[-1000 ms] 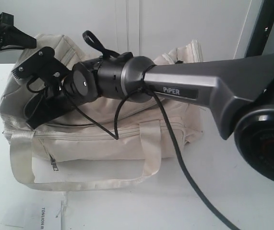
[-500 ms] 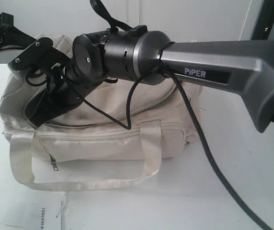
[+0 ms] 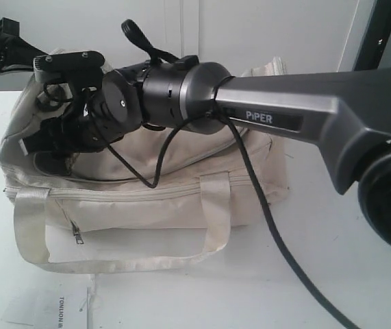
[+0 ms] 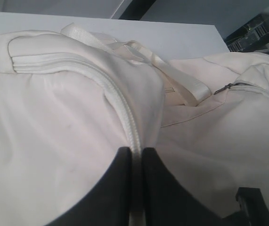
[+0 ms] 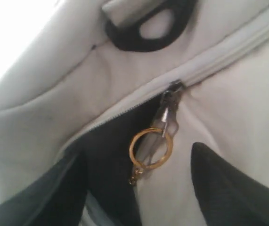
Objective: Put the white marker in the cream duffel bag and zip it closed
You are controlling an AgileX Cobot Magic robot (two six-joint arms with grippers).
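Item: cream duffel bag [image 3: 147,205], on white table [image 3: 202,295], main zip part open. Gold ring [image 5: 150,149] on zip pull hangs between spread fingers of right gripper [image 5: 136,157], not gripped. Bag's zip seam pinched by left gripper [image 4: 135,153].

Matt cloth cream duffel bag [image 3: 147,205], matt webbing handles [image 3: 32,226], shiny gold metal ring [image 5: 132,149]

Exterior view: right arm [image 3: 318,116] enters at 3 o'clock and reaches across the middle, with its wrist [image 3: 154,96] angled down toward 9 o'clock. The right gripper [image 5: 136,160] has its jaws wide apart and grips nothing. Left arm [image 3: 7,51] shows only at 10 o'clock; left gripper [image 4: 135,150] jaws nearly together, pinching the zip ridge of the cream duffel bag [image 4: 54,141].
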